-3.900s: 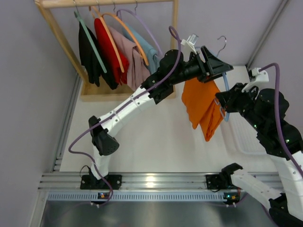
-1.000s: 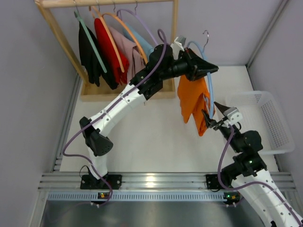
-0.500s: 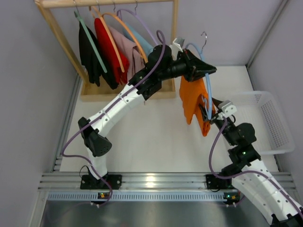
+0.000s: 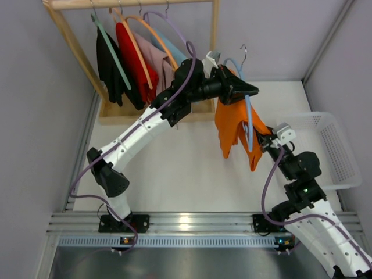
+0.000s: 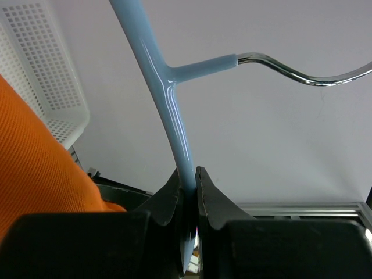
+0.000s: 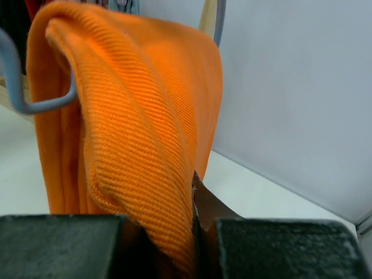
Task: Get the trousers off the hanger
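Between rack (image 4: 119,111) and basket (image 4: 331,152), left end effector (image 4: 250,90) clamps hanger (image 4: 249,125), right end effector (image 4: 263,139) pinches trousers (image 4: 229,122).

- Left arm (image 4: 145,125): white tubular links, black joint housings, black base (image 4: 122,222).
- Left gripper (image 5: 189,189): matte black, wedge-shaped, with tapered fingers.
- Lavender cable (image 4: 74,185): runs in loose loops from behind that gripper down to the base.
- Right arm (image 4: 325,232): same white-and-black build, with its own lavender lead (image 4: 263,186).
- Right gripper (image 6: 195,197): black. A white block (image 4: 285,132) sits just behind it. Farther back is what looks like a green indicator light (image 4: 301,189).
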You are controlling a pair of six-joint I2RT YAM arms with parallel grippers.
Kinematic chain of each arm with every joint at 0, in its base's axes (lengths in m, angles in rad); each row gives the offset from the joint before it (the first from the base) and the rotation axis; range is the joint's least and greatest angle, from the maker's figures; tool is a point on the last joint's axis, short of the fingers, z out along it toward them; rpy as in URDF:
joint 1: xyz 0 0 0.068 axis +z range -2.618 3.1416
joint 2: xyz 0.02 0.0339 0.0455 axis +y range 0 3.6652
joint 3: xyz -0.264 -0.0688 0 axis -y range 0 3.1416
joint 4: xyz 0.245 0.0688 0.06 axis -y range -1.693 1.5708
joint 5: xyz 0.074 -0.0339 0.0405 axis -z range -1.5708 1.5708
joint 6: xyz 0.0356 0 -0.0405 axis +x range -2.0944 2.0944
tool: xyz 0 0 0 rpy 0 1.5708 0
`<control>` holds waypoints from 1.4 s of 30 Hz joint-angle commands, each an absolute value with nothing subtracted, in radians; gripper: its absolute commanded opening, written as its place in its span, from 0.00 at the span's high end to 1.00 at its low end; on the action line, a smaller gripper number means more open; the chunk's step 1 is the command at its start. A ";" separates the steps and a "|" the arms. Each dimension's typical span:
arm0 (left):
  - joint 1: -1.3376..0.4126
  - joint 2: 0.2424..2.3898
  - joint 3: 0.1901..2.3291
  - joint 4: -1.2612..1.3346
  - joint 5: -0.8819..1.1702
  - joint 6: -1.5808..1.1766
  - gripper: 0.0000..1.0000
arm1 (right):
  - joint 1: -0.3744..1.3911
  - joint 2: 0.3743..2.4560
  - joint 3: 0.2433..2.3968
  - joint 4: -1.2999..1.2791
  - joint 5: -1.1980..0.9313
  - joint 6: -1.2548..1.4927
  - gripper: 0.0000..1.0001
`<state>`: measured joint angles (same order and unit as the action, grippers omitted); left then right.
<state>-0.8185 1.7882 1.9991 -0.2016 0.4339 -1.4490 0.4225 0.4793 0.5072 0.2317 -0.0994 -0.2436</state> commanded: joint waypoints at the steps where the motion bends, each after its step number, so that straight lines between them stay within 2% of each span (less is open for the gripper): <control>1: -0.785 1.671 1.968 -0.037 0.437 -1.414 1.00 | 0.416 0.454 0.641 0.261 -0.097 -0.247 1.00; 15: -0.785 1.643 1.733 0.031 0.472 -1.328 1.00 | 0.416 0.557 0.989 0.132 -0.031 -0.186 1.00; 42: -0.785 1.611 1.439 0.075 0.472 -1.289 1.00 | 0.416 0.716 1.423 0.380 0.360 -0.317 1.00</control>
